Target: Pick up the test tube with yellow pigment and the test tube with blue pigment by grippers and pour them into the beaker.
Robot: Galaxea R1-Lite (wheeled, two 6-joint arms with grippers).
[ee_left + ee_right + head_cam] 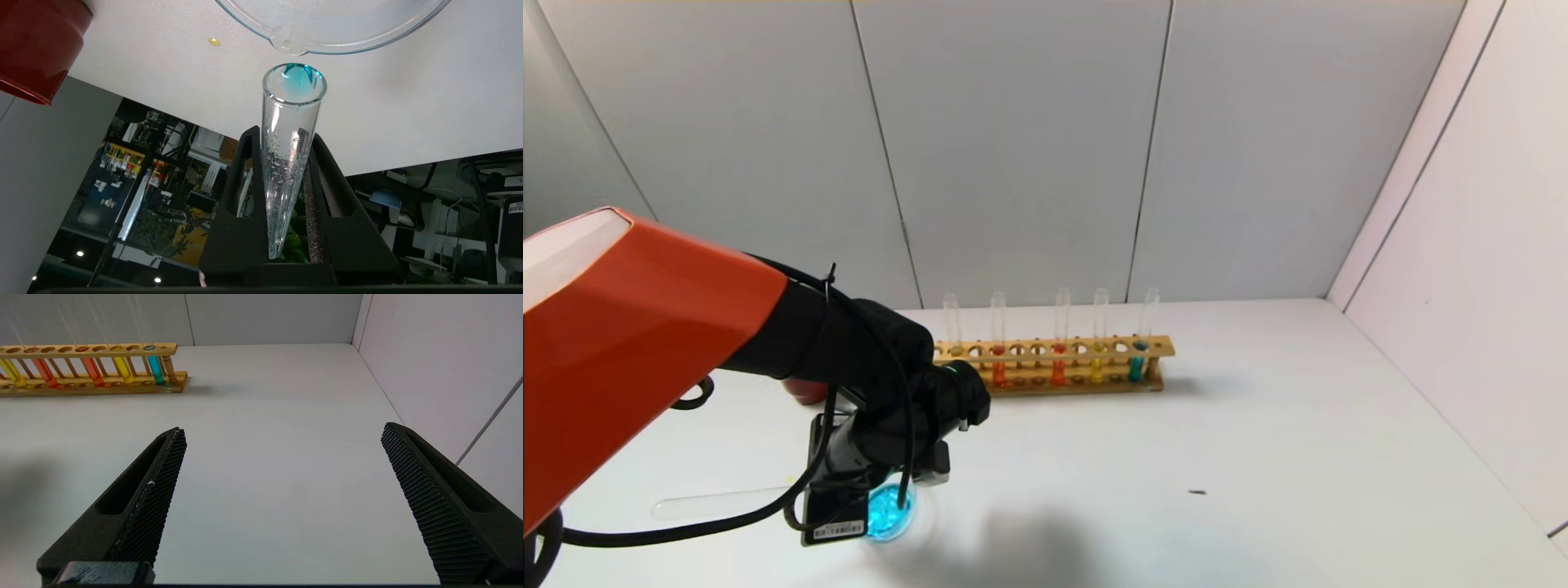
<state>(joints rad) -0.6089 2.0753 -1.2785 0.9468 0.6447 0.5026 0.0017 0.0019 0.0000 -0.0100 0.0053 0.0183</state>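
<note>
One white barcode label (pixel 833 530) on left tool (pixel 286 134), text unreadable | left tool clamped on test tube with blue pigment (pixel 291 134), mouth tipped at beaker (pixel 327 28) lip | beaker holds blue | right tool (pixel 282 465) wide open, empty, well apart from beaker.

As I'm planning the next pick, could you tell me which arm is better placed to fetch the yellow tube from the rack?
Probably the right: its hand is open, facing the rack. The left hand holds the blue tube.

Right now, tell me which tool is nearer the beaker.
Left. The left tool is above the beaker, clamped on the test tube with blue pigment, mouth tipped toward it. The right tool hangs open over bare table, off toward the rack's blue end.
</note>
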